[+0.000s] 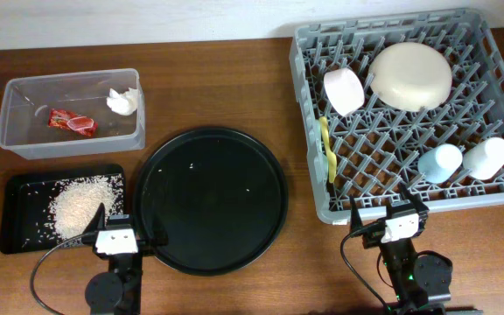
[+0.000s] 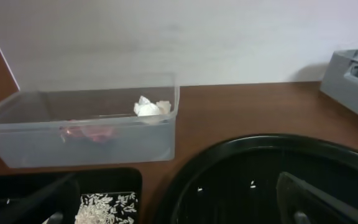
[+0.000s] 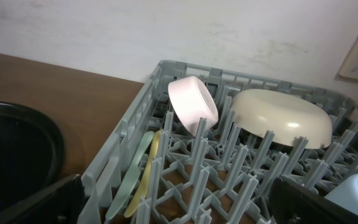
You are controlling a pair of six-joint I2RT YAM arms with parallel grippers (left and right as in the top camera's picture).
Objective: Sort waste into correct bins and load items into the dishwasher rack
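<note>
Presently, an inventory of the tabletop:

- Tissue and red wrapper: both inside the clear tub, toward the far left corner.
- Rice: heaped in the shallow black tray at the near left corner, with loose grains scattered round the heap.
- Round black tray: mid-tabletop by the near edge, bare but for a few white specks that look like stray grains.
- Rack: fills the right side up to the far right corner.
  - The plate leans on the pegs at the far side, with the bowl on edge just beside it.
  - The blue cup and white cup lie side by side near the right rim.
  - The yellow utensil and mint utensil are slotted along the left wall.
- Left end effector: released, fingers spread wide, empty, at the near edge between the two black trays.
- Right end effector: released and empty, at the rack's near rim.

Everything appears sorted and loaded, so the step in hand looks like a closing check. To do it well:

- Keep both arms low and clear of the rack rim and the rice tray so nothing is jostled.
- Look over the round tray's specks. If they count as waste, they are too fine to pinch and would be better tipped or swept out.
</note>
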